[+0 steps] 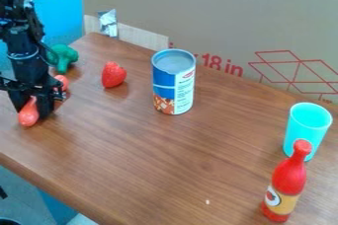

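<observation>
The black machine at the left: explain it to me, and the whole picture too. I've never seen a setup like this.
That is a robot arm, a jointed machine ending in a gripper, which works like a simple hand. A fixed camera looks down at a slant on the wooden table.

At the gripper's tip is a reddish-orange, rounded thing; I can't tell whether it is firmly held. Near the gripper lie a green, broccoli-like toy and a red strawberry. Farther right stand a can, a turquoise cup and a red bottle. Behind is a big cardboard sheet.
</observation>
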### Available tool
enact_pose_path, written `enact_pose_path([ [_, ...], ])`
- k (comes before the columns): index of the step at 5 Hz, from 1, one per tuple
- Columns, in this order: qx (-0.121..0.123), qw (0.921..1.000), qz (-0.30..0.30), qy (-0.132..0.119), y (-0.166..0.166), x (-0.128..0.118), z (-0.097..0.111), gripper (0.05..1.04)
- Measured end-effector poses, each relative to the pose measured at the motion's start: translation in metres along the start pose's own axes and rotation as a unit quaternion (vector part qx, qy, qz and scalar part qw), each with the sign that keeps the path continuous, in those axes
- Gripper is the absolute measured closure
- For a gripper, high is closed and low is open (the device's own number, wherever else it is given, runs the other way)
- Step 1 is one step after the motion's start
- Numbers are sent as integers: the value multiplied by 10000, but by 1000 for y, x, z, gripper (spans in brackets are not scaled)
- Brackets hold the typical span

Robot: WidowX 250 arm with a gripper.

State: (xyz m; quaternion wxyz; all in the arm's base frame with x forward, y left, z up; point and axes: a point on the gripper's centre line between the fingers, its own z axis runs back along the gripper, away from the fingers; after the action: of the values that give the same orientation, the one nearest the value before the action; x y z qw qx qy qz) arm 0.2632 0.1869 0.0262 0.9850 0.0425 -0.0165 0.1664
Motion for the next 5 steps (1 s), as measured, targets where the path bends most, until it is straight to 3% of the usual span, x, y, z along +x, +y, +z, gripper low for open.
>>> enact_pose_path([
  [1, -98, 9998, 67, 183, -2, 1, 1, 178],
  [2, -265, 9995, -31, 150, -14, 2, 13, 74],
  [3, -168, 9972, -472, -561, -35, 10, 71, 78],
  [4, -105, 9848, -1444, -960, -81, -1, 112, 81],
  [5, -213, 9634, -2468, -1030, -129, -10, 117, 83],
])
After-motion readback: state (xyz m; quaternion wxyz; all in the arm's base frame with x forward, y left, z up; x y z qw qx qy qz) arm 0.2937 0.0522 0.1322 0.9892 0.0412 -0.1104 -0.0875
